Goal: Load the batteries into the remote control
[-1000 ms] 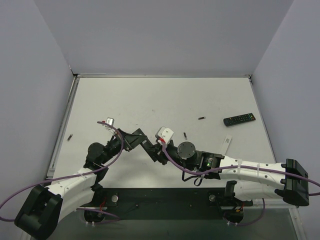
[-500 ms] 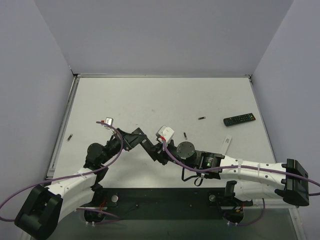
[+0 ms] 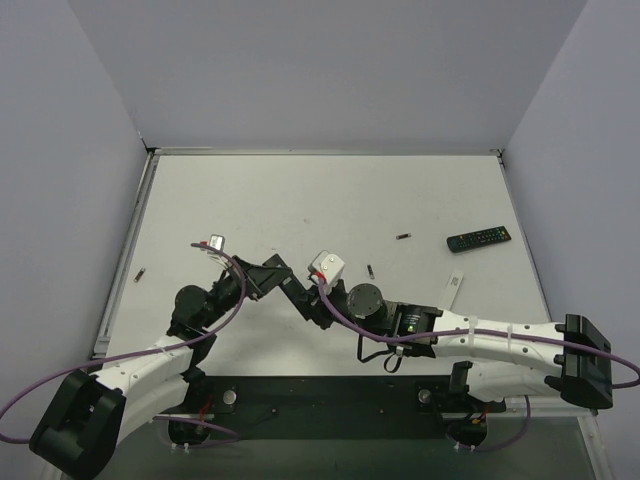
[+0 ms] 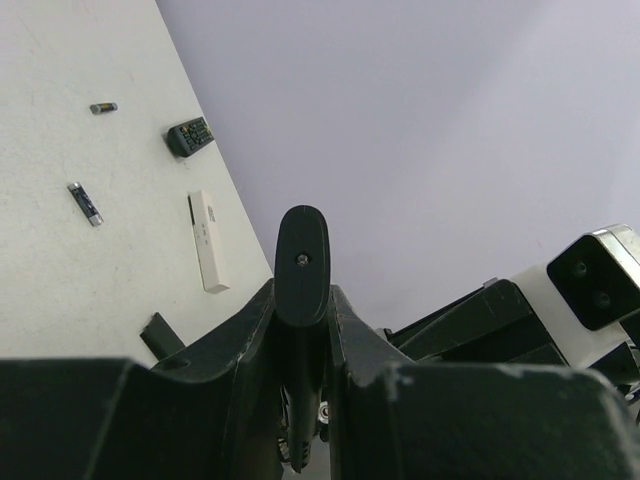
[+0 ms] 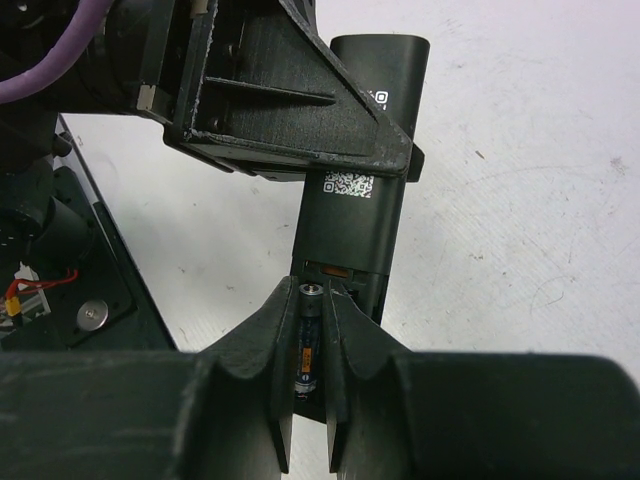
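My left gripper (image 3: 281,279) is shut on a black remote (image 5: 362,205), clamped across its middle; the left wrist view shows it end-on between the fingers (image 4: 302,262). The remote's battery compartment (image 5: 335,272) is open at its near end. My right gripper (image 5: 308,318) is shut on a battery (image 5: 307,345), a dark cylinder with a metal tip, held lengthwise at the open compartment. In the top view the right gripper (image 3: 318,303) meets the remote's end. Loose batteries (image 3: 370,270) (image 3: 404,236) lie on the table.
A second black remote (image 3: 478,239) lies at the right, with a slim white box-like thing (image 3: 455,286) in front of it. Another battery (image 3: 140,273) lies just inside the table's left edge strip. Grey walls close in the back and sides.
My right arm has shifted slightly left, closer against the held remote. The left arm has barely moved.
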`<state>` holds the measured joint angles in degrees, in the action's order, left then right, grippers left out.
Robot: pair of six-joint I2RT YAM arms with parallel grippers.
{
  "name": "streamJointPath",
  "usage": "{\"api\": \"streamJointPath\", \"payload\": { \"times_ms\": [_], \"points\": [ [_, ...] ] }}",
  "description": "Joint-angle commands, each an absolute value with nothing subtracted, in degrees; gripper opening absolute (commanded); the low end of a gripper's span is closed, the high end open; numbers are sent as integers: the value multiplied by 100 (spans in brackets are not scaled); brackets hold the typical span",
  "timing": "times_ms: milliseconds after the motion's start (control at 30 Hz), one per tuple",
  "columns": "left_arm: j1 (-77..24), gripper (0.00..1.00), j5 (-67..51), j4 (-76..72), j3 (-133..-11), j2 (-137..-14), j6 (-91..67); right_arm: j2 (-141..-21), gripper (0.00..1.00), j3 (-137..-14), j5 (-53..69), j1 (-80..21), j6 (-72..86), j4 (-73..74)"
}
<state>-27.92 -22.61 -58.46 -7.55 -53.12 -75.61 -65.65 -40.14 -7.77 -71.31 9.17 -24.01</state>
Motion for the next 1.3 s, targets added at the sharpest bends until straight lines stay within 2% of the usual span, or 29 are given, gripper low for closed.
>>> {"api": "streamJointPath", "payload": {
  "times_ms": [0,567,967,1267],
  "points": [
    [-2804,0,-2285,-6645,-1134,-5098,-7813,-6873,0,-4069,-870,-7137,1002,-2162],
    [-2812,0,-2267,-6829,-1213,-4966,-8033,-7532,0,-4087,-1116,-7058,1125,-2302],
    [-2927,0,-2233,-6767,-1046,-4940,-7989,-7366,0,-4034,-1248,-7040,1143,-2856],
    [-2927,0,-2233,-6776,-1169,-4852,-7972,-7707,0,-4210,-1239,-7031,1257,-2409]
  ]
}}
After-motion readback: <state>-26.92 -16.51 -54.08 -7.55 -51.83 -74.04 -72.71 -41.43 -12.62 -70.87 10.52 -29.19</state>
